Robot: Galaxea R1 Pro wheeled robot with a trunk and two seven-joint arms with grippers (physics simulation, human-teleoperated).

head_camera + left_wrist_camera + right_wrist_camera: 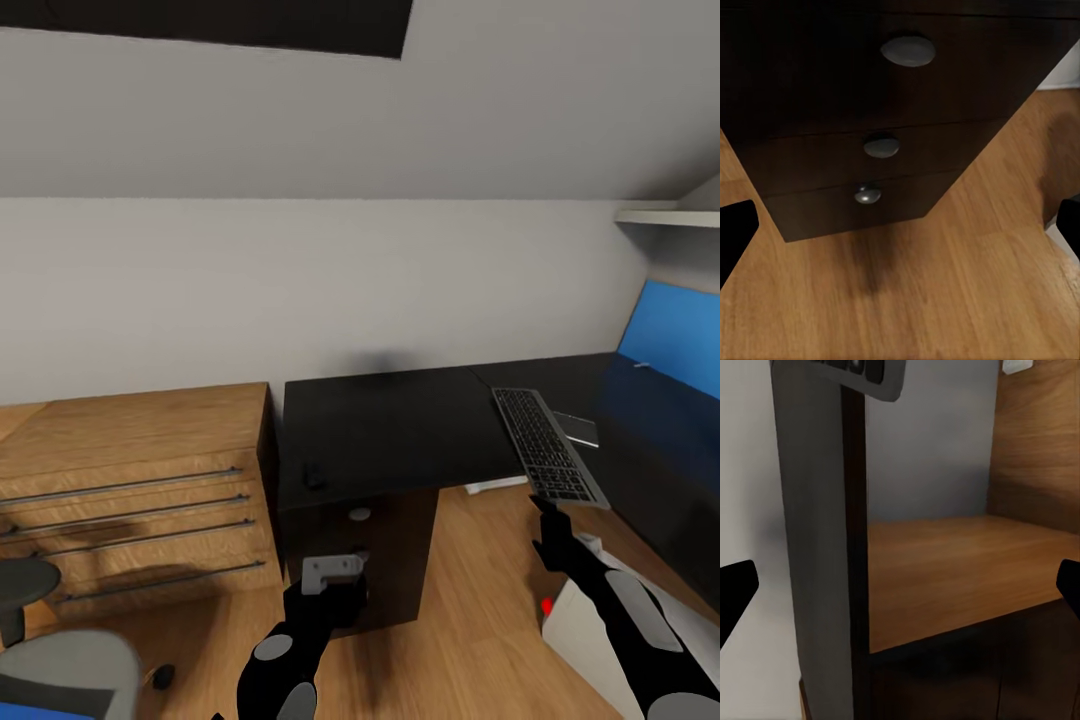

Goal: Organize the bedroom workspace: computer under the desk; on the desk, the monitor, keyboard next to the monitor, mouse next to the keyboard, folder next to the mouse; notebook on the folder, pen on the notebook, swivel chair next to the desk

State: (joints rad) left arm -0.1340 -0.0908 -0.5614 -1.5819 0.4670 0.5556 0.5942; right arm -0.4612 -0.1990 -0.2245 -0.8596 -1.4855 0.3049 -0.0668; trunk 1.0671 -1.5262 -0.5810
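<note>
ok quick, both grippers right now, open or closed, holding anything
Left gripper: open, holding nothing, in front of the drawer unit.
Right gripper: open, holding nothing, just below the keyboard end.

Keyboard (862,375) end over desk (853,510) edge, wood floor (960,570).

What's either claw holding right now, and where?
Nothing. Left claw open before the drawer unit; right claw open just short of the keyboard.
</note>
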